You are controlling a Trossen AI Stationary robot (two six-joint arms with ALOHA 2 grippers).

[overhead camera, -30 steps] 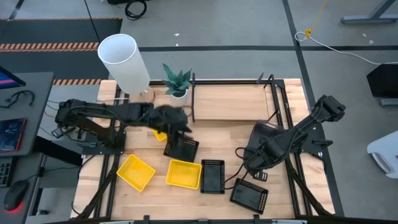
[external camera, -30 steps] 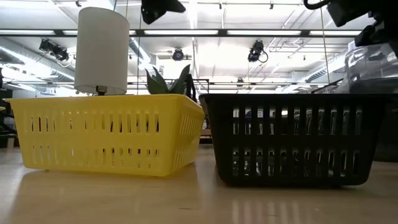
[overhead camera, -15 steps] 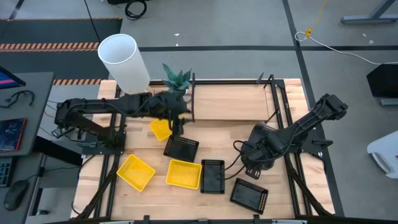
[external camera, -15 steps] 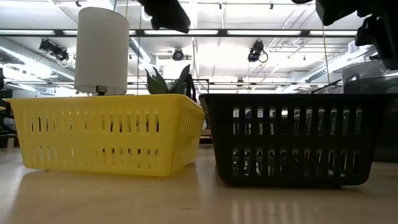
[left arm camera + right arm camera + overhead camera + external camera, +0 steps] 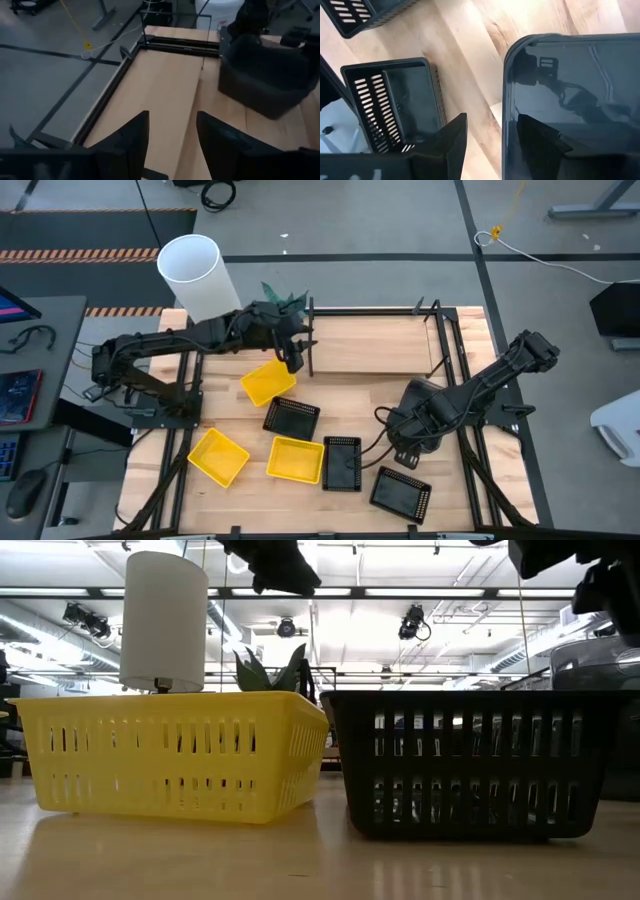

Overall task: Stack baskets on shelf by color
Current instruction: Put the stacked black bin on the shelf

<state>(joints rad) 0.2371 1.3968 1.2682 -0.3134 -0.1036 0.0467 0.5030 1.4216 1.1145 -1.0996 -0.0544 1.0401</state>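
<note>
My left gripper [image 5: 297, 355] [image 5: 172, 117] hangs open and empty beside the left post of the shelf [image 5: 375, 345], over the far corner of a yellow basket [image 5: 268, 382] lying flat on the table. Two more yellow baskets [image 5: 218, 457] [image 5: 296, 459] and three black baskets [image 5: 292, 418] [image 5: 342, 463] [image 5: 401, 493] lie toward the near edge. My right gripper [image 5: 492, 120] is open at a smoky-grey basket [image 5: 570, 100] [image 5: 265, 75] that sits on the table in front of the shelf's right end. One finger stands over its inside and one outside its rim [image 5: 506, 100].
A white cylinder [image 5: 198, 278] and a small plant [image 5: 283, 302] stand at the far left, behind the left arm. The shelf's light wood board [image 5: 160, 80] is bare. Bare table shows between the black baskets and the shelf [image 5: 350, 405].
My right gripper has opened and let go of the grey basket, which has come down lower in the low view. My left gripper has gone from over the yellow basket toward the far edge, up to the shelf's left post, uncovering that basket.
</note>
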